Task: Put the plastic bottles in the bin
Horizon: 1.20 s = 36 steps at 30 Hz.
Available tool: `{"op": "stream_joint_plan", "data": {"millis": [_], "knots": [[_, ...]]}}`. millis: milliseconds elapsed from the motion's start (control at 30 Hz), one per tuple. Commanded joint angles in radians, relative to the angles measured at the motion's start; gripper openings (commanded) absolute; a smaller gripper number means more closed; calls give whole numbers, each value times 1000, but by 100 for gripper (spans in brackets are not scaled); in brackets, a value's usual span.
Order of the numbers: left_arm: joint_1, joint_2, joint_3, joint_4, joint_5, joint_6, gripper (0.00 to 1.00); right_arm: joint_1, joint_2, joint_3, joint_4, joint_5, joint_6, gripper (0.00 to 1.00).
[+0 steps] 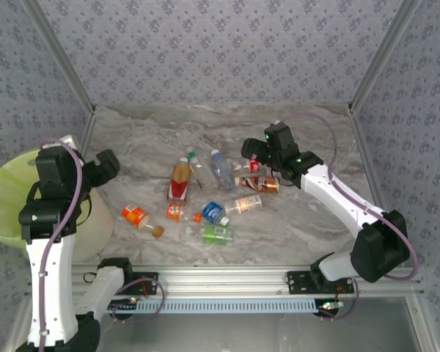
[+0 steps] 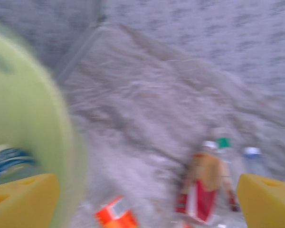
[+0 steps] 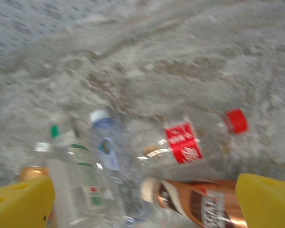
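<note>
Yellow fingers (image 2: pixel 23 202) sit in the bottom corners of the left wrist view, spread wide with nothing between them: the left gripper (image 2: pixel 145 202) is open and empty. Right beside it is the bin (image 2: pixel 23 109), a green blur, with a blue-labelled shape (image 2: pixel 9 161) smeared against it, too blurred to name. From above, the bin stands at the left edge of the table (image 1: pixel 315 220), and the left gripper hangs by its right rim. The bottles (image 1: pixel 214 213) lie scattered mid-table, with an orange bottle (image 1: pixel 136 216) nearest the bin and a green bottle (image 1: pixel 216 235) at the near side of the group. Over at the far right of the scatter the right gripper (image 1: pixel 251 150) hovers, fingers gaping, gripping nothing. A brown bottle (image 3: pixel 199 202) and a red-capped bottle (image 3: pixel 190 142) lie just beneath it. Patterned walls (image 1: pixel 205 51) stand all round.
</note>
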Motion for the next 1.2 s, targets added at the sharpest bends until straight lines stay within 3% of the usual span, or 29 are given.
{"op": "stream_joint_plan", "data": {"millis": [0, 167, 333, 567, 667, 1167], "knots": [[-40, 44, -28, 151, 278, -73, 97, -26, 7, -46, -64, 39, 44, 100], [-311, 123, -39, 255, 143, -18, 99, -50, 11, -109, -67, 52, 63, 100], [-451, 200, -77, 407, 140, 6, 99, -90, 60, -120, -60, -47, -218, 100], [-474, 218, -200, 666, 145, -47, 99, -96, 225, 66, -359, -125, -611, 100], [-474, 227, -206, 687, 134, -40, 99, -97, 281, 144, -454, -125, -771, 99], [-474, 201, -239, 660, 84, -40, 100, -127, 443, 233, -495, -151, -1182, 86]]}}
